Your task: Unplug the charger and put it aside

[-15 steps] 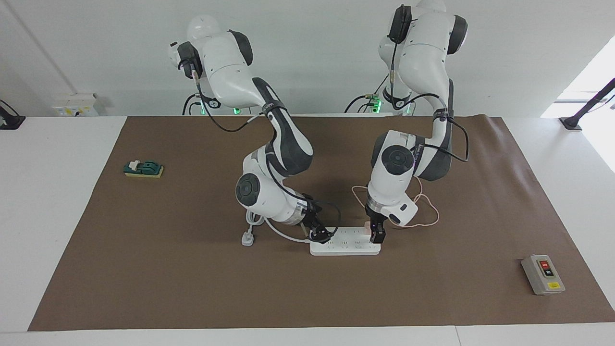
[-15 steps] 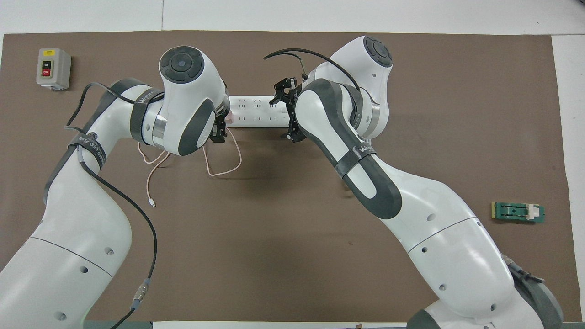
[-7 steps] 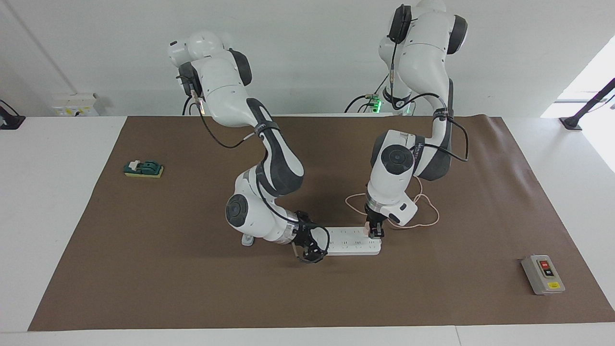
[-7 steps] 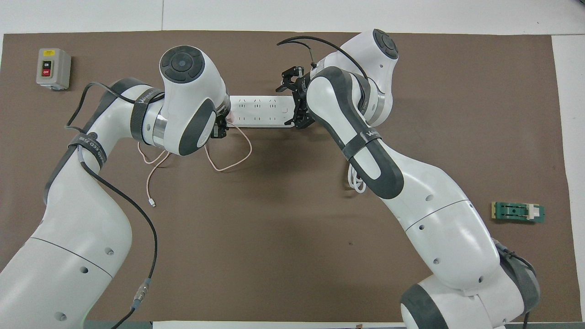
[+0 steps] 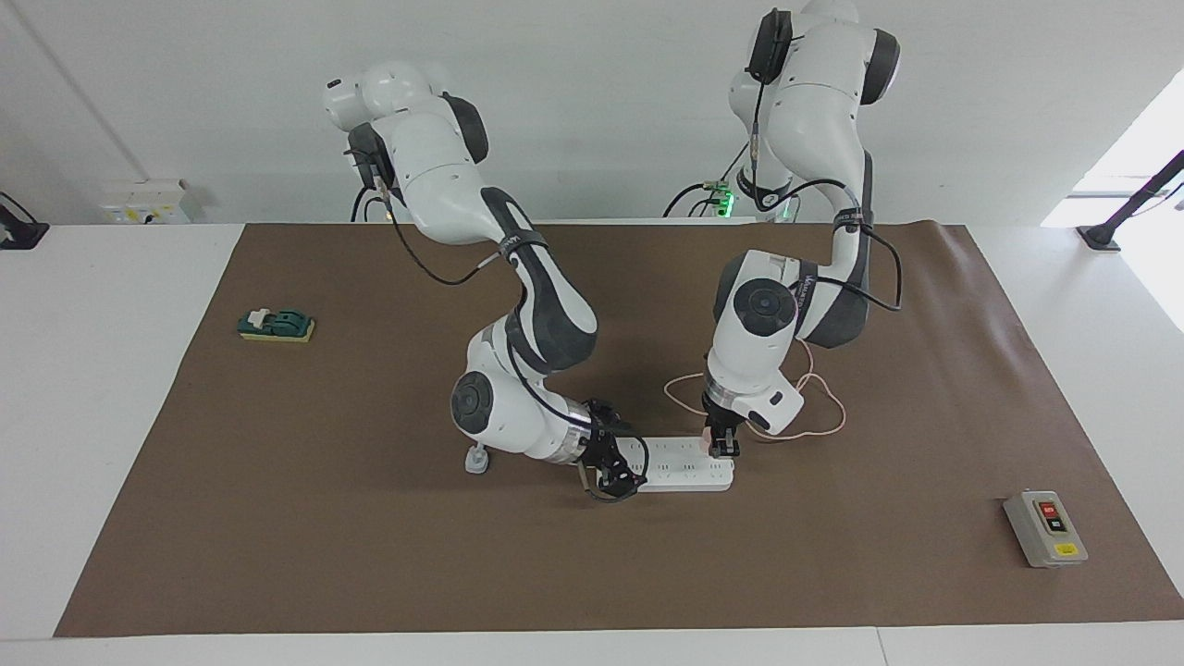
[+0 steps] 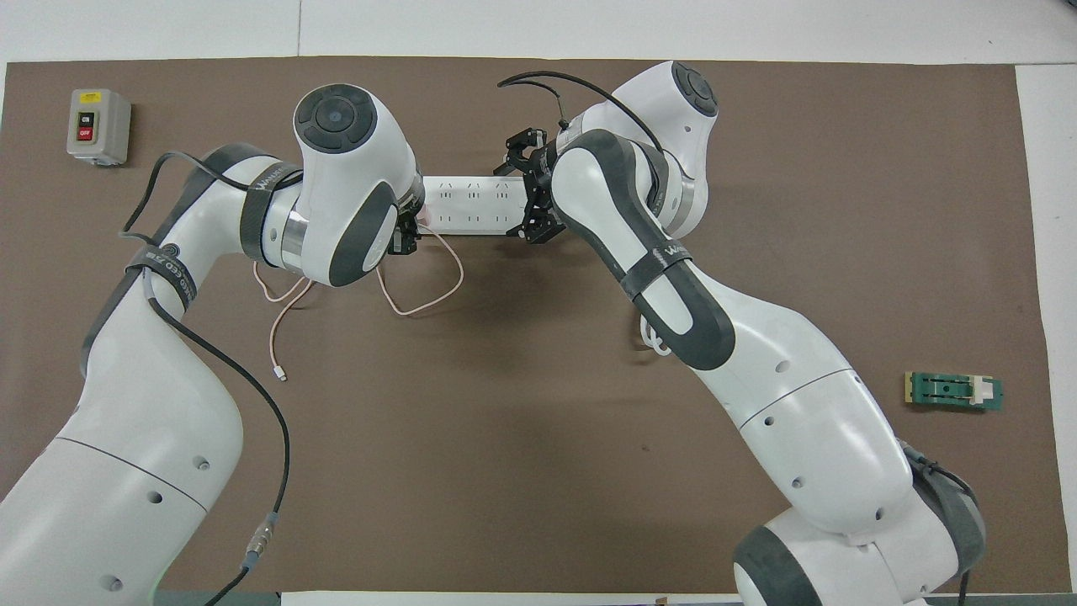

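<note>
Small pale pink cube charger (image 5: pixel 709 438) sits plugged into a white power strip (image 5: pixel 680 465), at the strip's end twd the left arm's side of the table, on the edge nearer the robots. Mostly hidden by the left gripper (image 5: pixel 724 450), whose fingers straddle it; only a sliver of pink shows. Its thin pink cable (image 6: pixel 421 290) trails off in loose loops over the brown mat, nearer the robots than the strip, ending in a small white connector (image 6: pixel 280 374) lying flat.

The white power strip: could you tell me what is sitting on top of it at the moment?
On the power strip, the pink charger sits at the left arm's end under the left gripper; the right gripper covers its other end. The strip's sockets between show bare.
</note>
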Tool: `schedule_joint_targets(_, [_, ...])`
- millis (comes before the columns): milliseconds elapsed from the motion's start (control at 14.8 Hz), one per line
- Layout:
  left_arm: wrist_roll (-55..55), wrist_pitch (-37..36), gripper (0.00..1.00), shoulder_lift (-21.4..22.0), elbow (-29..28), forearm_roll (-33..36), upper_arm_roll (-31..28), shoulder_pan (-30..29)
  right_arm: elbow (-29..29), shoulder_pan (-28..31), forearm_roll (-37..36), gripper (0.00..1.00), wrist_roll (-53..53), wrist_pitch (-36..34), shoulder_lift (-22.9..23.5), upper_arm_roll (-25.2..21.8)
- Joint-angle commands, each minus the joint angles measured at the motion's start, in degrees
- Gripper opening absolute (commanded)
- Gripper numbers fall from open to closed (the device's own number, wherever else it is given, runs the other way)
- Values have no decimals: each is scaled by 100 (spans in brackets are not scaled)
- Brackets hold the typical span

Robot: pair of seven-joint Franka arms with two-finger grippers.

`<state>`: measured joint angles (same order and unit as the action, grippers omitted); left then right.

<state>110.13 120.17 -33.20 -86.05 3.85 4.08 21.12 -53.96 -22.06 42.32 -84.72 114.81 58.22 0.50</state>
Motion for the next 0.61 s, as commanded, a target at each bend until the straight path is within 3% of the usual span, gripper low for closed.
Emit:
schedule_joint_targets(0, [34,-126,29,59,-17,125,-47,50,79,176,251,100,-36,33,111,38])
schedule_joint_targets(542, [8,-213,29,59,-8,151,-47,85,-78,88,497,100,-36,323,67,21])
